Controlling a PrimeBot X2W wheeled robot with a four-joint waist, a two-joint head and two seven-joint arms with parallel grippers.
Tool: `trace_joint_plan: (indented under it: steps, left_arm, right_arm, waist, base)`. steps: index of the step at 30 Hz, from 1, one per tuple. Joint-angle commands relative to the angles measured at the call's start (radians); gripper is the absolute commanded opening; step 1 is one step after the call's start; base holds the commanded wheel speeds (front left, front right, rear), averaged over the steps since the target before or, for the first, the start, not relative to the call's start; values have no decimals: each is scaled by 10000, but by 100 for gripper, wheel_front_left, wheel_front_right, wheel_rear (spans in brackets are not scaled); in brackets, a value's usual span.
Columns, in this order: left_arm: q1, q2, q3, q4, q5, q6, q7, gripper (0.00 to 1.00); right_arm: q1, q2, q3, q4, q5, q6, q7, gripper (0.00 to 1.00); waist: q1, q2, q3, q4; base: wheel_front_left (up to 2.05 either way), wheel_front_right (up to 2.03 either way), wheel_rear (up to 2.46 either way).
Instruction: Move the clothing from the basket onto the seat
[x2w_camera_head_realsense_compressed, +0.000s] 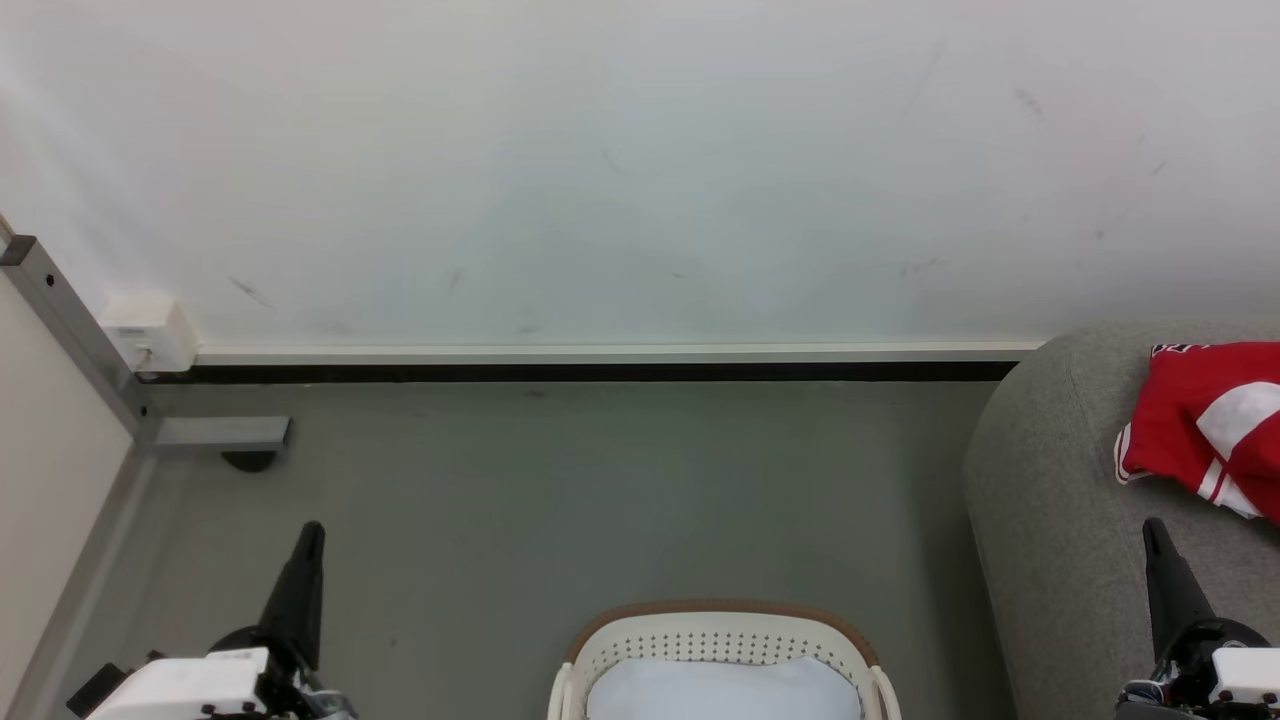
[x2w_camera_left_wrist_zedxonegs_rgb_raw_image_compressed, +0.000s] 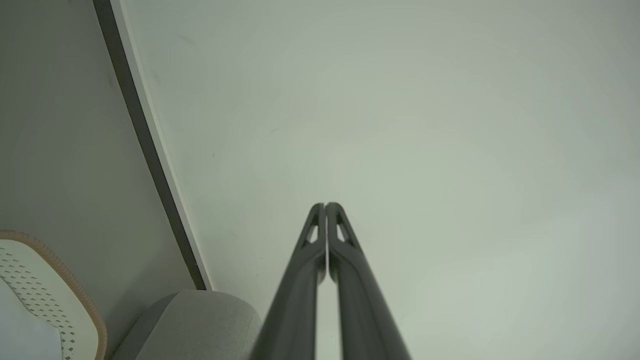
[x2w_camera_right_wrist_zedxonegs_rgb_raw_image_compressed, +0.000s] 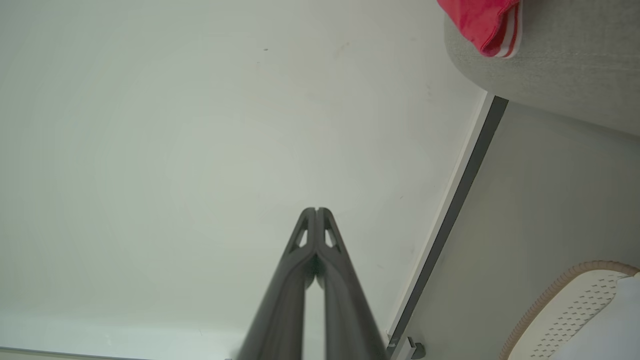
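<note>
Plainly, both pincers are empty: the left gripper (x2w_camera_head_realsense_compressed: 310, 535) and the right gripper (x2w_camera_head_realsense_compressed: 1153, 528) each have their two dark fingers pressed tip to tip, holding nothing. The red clothing (x2w_camera_head_realsense_compressed: 1205, 420) lies on the seat (x2w_camera_head_realsense_compressed: 1050, 500), ahead of the right gripper and to its right. The right arm is by far the nearer; the left is well apart across the floor. The heap runs off the head view's right edge, so we cannot tell its long axis, nor whether it is one garment or two. The basket (x2w_camera_head_realsense_compressed: 720, 625) sits on the floor between the two arms, and in it we see a plain white cloth (x2w_camera_head_realsense_compressed: 720, 690). We judge the task done or nearly so — any red garment not yet moved would be hidden under that cloth. The right wrist view adds a white-striped hem near the seat's rounded edge; the left wrist view gives the basket's brown rim near the seat's corner.
</note>
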Motion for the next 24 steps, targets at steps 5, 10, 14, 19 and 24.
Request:
trace_joint_plan:
  steps: [5,10,14,19,24]
  left_arm:
    - [-78,41,29,-44,-128,14,40,0]
    - [-78,41,29,-45,-128,14,40,0]
    - [-78,41,29,-46,-128,15,38,0]
    - [-76,41,28,-46,-128,15,38,0]
    - [-76,41,28,-47,-128,15,38,0]
  right_arm:
    - [-59,-126,43,-51,103,-21,-53,0]
    - [-60,-156,87,-62,139,-21,-83,0]
    - [-61,-190,138,-76,179,-21,-112,0]
    - [-62,-209,185,-91,227,-21,-166,0]
    - [-63,-230,218,-103,255,-21,-184,0]
  waist:
    - [-1,0,1,-1]
    - [-1,0,1,-1]
    - [-1,0,1,-1]
    - [-1,0,2,-1]
    - [-1,0,2,-1]
  base:
    - [0,0,0]
    - [0,0,0]
    - [0,0,0]
    - [0,0,0]
    - [0,0,0]
